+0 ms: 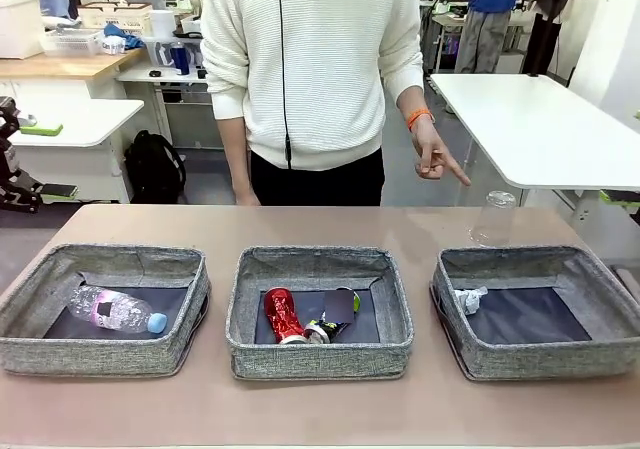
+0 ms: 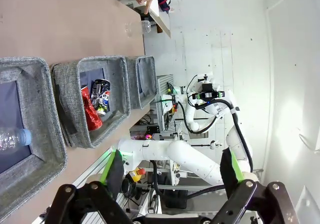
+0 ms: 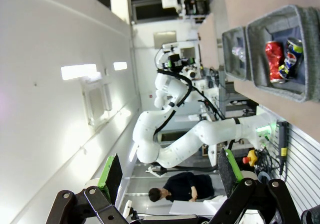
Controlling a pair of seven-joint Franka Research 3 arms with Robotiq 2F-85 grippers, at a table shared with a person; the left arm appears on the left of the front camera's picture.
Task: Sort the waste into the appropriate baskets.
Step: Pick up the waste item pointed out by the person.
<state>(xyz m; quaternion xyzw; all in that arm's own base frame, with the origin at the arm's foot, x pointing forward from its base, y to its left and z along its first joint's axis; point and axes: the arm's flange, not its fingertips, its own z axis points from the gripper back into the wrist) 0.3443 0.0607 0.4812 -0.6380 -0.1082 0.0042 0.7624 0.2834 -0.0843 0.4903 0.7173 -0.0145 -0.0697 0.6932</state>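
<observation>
Three grey woven baskets stand in a row on the table. The left basket (image 1: 30,299) holds a clear blue-capped bottle (image 1: 115,311). In the middle basket (image 1: 395,309) lie a crushed red can (image 1: 283,314) and a crushed dark can (image 1: 328,326). A crumpled paper wad (image 1: 470,299) sits in the right basket (image 1: 600,279). A clear plastic cup stands upside down on the table behind the right basket. My left gripper (image 2: 172,171) is open, off the table's end, facing the baskets (image 2: 75,99) and red can (image 2: 91,113). My right gripper (image 3: 169,176) is open too, away from the cans (image 3: 274,59).
A person in a white sweater stands at the far side, one hand (image 1: 435,159) pointing down toward the upside-down cup. Bare brown table (image 1: 320,224) runs behind and in front of the baskets. White tables and shelves stand beyond.
</observation>
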